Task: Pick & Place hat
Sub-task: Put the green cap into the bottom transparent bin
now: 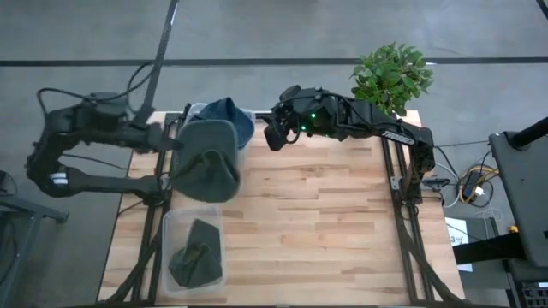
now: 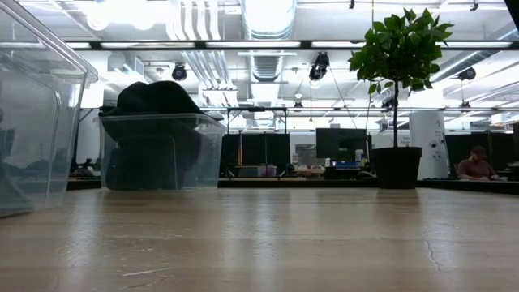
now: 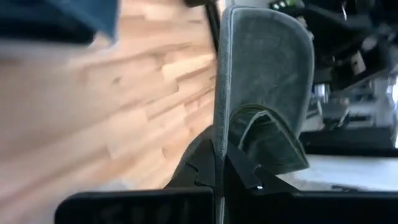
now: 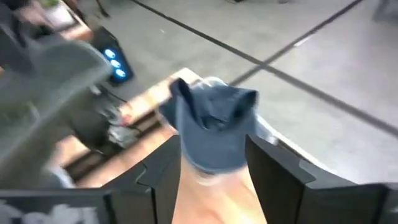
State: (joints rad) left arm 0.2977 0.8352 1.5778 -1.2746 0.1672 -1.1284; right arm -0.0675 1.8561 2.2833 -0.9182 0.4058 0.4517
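Observation:
My left gripper (image 1: 174,142) is shut on a dark green cap (image 1: 207,162) over the table's far left part. The left wrist view shows the cap (image 3: 264,81) stretching away from the fingers. A blue cap (image 1: 231,113) lies heaped in a clear bin (image 1: 195,109) at the far edge. My right gripper (image 1: 276,135) hovers to the right of that bin, open and touching nothing; its wrist view shows the blue cap (image 4: 214,124) ahead of the fingers (image 4: 214,180). A second dark green cap (image 1: 195,257) lies in a near-left clear bin (image 1: 169,224). My left gripper pinches the green cap by an edge (image 3: 219,134) between its two shut fingers (image 3: 239,171), coming level from the table's left. The edge stands thin and upright in the hold. The cap's body reaches away from the fingers toward the table's right.
A potted plant (image 1: 392,77) stands at the far right corner, behind the right arm. In the low view the far bin (image 2: 158,154) and the near bin's wall (image 2: 32,122) show on the left. Bare wooden table (image 1: 325,231) fills the middle and right.

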